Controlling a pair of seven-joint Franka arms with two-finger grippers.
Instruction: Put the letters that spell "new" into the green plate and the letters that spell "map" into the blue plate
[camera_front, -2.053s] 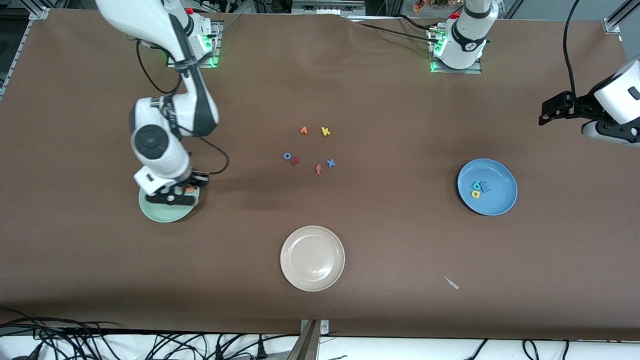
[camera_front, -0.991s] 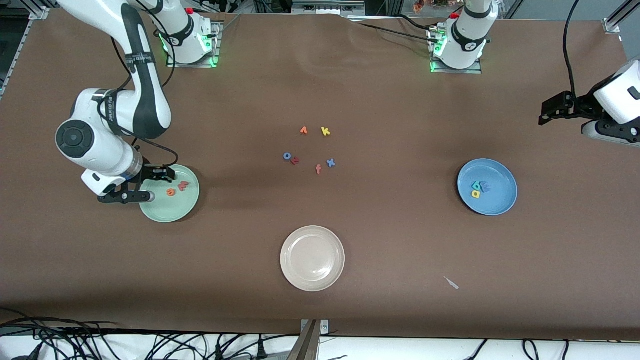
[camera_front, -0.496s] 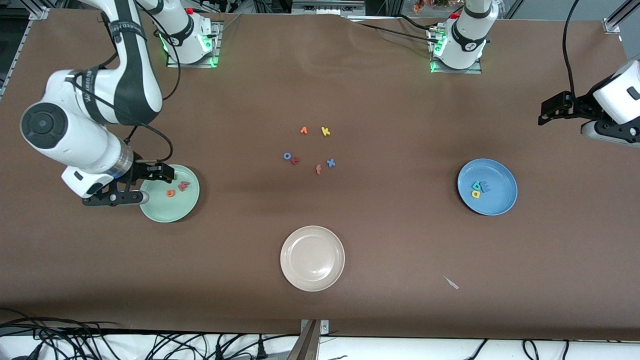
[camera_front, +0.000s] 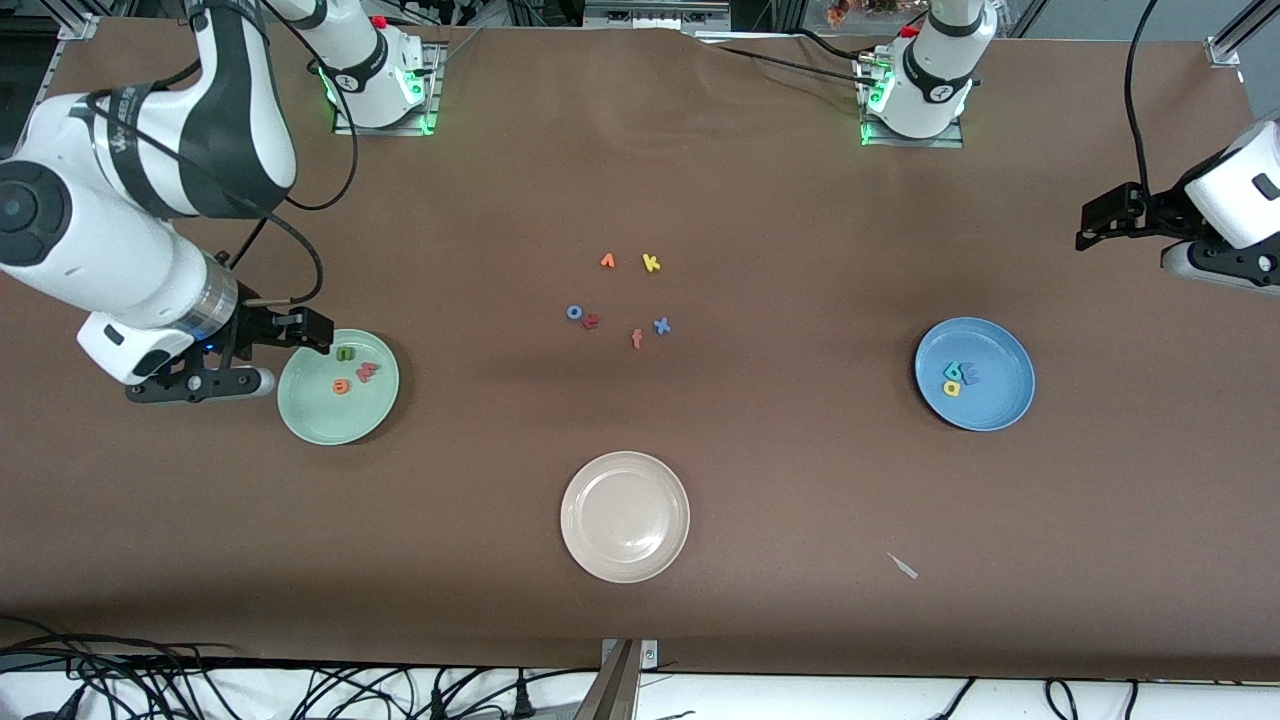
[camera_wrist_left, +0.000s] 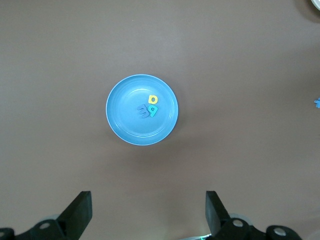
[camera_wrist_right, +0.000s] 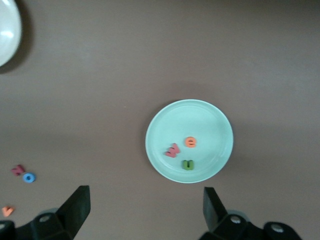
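The green plate holds the green "n", the orange "e" and the pinkish-red "w". My right gripper hangs open and empty over bare table beside that plate, toward the right arm's end. In the blue plate lie the blue "m", the yellow "a" and the teal "p". The left gripper waits open, high over the left arm's end of the table.
A cream plate sits empty nearer the front camera, mid-table. Loose letters lie at the table's middle: an orange one, yellow "k", blue "o", a red one, pink "f", blue "x". A small pale scrap lies near the front.
The right gripper has risen and drawn away from over the green plate toward its end of the table, uncovering the green "n" in the plate. The left arm has not moved.
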